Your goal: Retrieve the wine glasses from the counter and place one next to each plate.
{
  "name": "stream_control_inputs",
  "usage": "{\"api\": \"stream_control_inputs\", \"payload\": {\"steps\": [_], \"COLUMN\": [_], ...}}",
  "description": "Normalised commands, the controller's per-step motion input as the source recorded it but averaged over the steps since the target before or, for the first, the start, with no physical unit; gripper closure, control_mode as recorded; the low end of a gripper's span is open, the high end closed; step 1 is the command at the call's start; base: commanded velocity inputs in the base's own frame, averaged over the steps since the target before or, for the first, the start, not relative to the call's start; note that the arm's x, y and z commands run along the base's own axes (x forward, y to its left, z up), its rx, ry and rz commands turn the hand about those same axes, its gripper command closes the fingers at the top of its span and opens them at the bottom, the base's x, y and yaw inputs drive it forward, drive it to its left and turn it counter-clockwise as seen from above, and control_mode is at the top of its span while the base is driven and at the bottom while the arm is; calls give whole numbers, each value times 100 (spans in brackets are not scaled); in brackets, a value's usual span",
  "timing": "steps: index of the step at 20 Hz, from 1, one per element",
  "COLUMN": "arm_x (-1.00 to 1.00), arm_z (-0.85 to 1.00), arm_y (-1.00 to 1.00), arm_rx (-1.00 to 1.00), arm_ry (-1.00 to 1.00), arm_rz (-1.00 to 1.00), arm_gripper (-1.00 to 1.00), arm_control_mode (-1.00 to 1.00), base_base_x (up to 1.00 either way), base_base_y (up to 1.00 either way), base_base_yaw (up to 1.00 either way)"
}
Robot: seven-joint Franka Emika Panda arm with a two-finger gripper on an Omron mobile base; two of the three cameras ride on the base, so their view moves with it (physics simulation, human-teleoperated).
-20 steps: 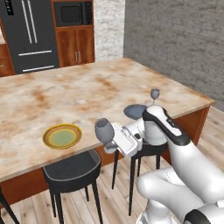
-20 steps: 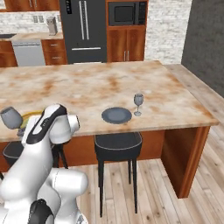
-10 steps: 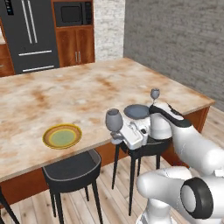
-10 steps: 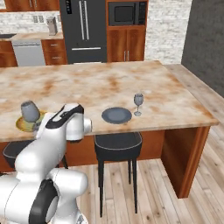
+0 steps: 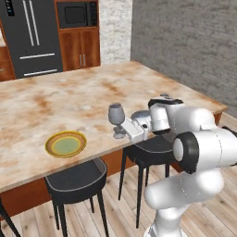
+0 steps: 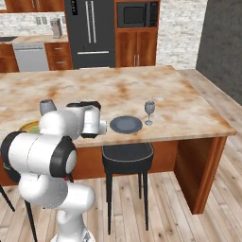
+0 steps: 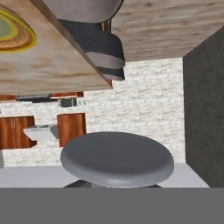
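Nearest the base, a black stool (image 5: 76,183) with a scooped seat stands on pale plank flooring, tucked against the island's edge, and a second stool (image 6: 127,158) sits under the dark slate plate. The gripper (image 5: 121,131) reaches over the island's near edge with a wine glass (image 5: 116,114) standing upright at its tip; its fingers are hidden behind the glass foot and the white hand, so the jaws appear closed on the stem, though the contact itself is hard to make out. In the hand view the round grey foot of that glass (image 7: 117,158) fills the lower middle, smooth and disc-shaped, the fingertips not discernible. The glass is smoky and translucent, with a rounded bowl. It hangs between the two plates: the yellow-rimmed plate (image 5: 66,144) with its green centre lies to the left, near it but apart. From the right base view the arm's white bulk covers most of that plate. Farther along, the dark slate plate (image 6: 125,125) lies flat with the second wine glass (image 6: 149,112) just beside it. The island top (image 6: 118,85) is mottled beige and rust stone. Beyond stand a black refrigerator (image 6: 89,29) and a microwave (image 6: 137,15) in reddish wood cabinets.
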Motion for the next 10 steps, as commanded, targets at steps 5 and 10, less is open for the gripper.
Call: {"api": "stream_control_inputs", "payload": {"steps": [5, 10], "arm_x": [18, 15], "arm_z": [-30, -9], "arm_y": [36, 19], "arm_rx": [-4, -1], "arm_ry": [-7, -6], "arm_rz": [0, 0], "arm_gripper": [100, 100], "arm_control_mode": [-100, -100], "base_base_x": [0, 0], "base_base_y": [0, 0], "base_base_yaw": [0, 0]}}
